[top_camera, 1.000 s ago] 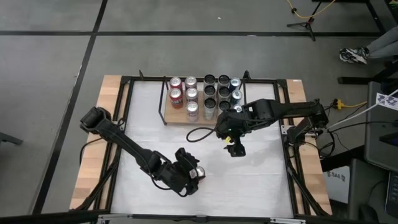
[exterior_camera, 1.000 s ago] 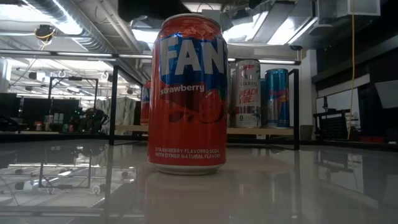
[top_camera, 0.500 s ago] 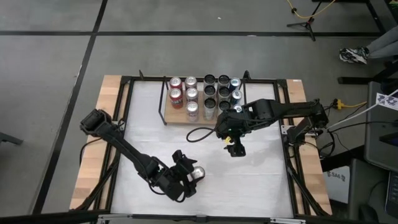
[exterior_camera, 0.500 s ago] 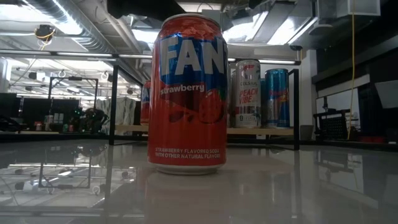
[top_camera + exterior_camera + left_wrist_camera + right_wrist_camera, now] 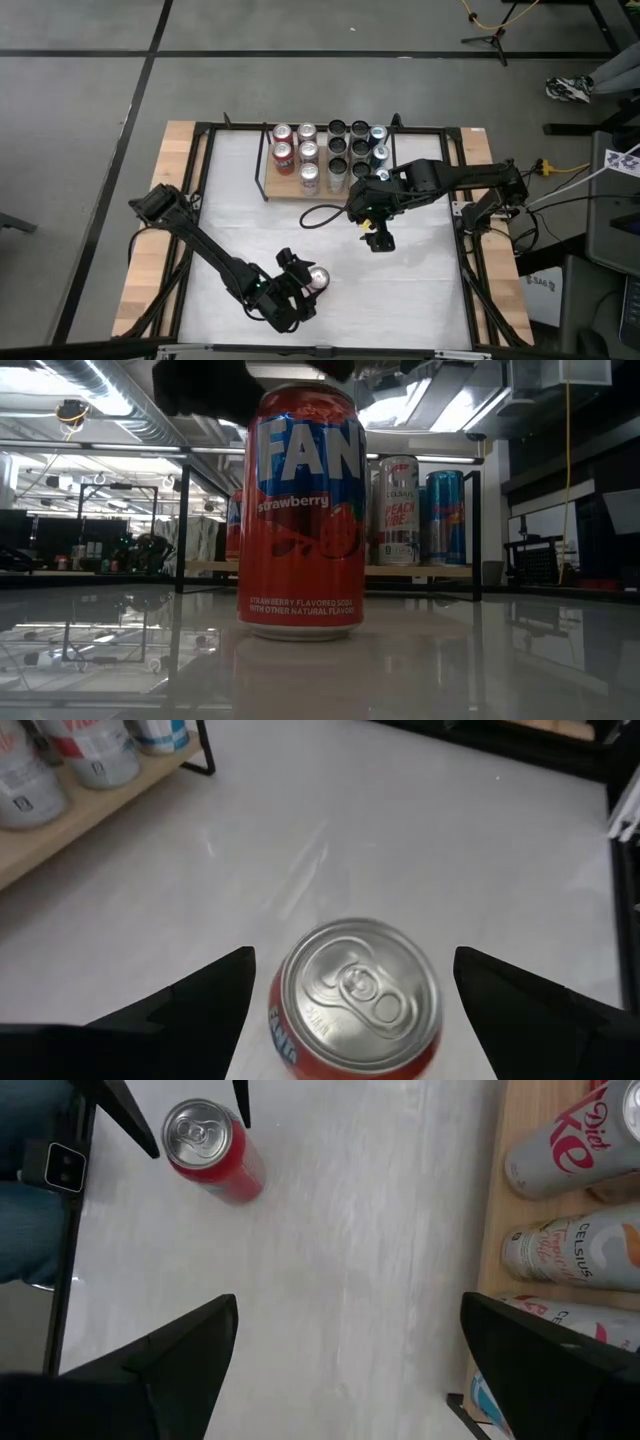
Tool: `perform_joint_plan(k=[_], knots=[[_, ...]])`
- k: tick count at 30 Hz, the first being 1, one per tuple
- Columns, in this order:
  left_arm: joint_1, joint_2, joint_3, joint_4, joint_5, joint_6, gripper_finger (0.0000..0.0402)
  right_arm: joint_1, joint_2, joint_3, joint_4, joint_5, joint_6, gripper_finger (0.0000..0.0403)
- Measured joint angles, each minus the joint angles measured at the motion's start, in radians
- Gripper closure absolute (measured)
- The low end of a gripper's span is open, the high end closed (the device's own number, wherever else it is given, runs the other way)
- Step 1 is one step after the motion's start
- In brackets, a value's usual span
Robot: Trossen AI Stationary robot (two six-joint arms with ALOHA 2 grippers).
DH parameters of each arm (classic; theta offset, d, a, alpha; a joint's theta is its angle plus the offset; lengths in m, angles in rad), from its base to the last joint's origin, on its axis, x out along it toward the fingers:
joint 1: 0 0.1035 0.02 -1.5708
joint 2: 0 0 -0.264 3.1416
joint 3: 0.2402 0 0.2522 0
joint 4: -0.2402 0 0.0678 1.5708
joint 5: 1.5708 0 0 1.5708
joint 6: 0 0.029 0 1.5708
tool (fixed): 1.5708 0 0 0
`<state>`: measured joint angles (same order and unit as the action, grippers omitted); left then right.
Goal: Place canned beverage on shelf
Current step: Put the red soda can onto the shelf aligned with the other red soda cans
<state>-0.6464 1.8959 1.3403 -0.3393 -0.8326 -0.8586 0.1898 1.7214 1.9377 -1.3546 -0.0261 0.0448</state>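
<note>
The red can [image 5: 357, 1003] is seen upright on the white table [image 5: 420, 285], between the wide-spread fingers [image 5: 195, 1005] of the left gripper [image 5: 297, 287], ungripped. The shelf [image 5: 285, 186] lies well apart; the right gripper [image 5: 379, 241], also spread wide, is held near it.

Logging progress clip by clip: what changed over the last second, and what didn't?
The left end effector came down a little and now sits over the red can, fingers open either side, not gripping. The can stayed put. The right end effector, open, and the shelf are unchanged.
</note>
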Motion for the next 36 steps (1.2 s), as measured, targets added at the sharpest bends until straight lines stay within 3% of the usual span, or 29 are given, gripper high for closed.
perform_joint_plan(k=[16, 29, 36], knots=[[0.011, 0.063, 0.000, 0.013, -0.008, -0.007, 0.0067, 0.000, 0.000, 0.000, 0.001, 0.000, 0.000, 0.0024], [0.054, 0.063, 0.000, 0.017, 0.133, -0.030, 0.0067, 0.000, 0.000, 0.000, 0.001, 0.000, 0.000, 0.0024], [0.053, 0.063, 0.000, 0.017, 0.143, -0.030, 0.0089, 0.000, 0.000, 0.000, 0.001, 0.000, 0.000, 0.0024]])
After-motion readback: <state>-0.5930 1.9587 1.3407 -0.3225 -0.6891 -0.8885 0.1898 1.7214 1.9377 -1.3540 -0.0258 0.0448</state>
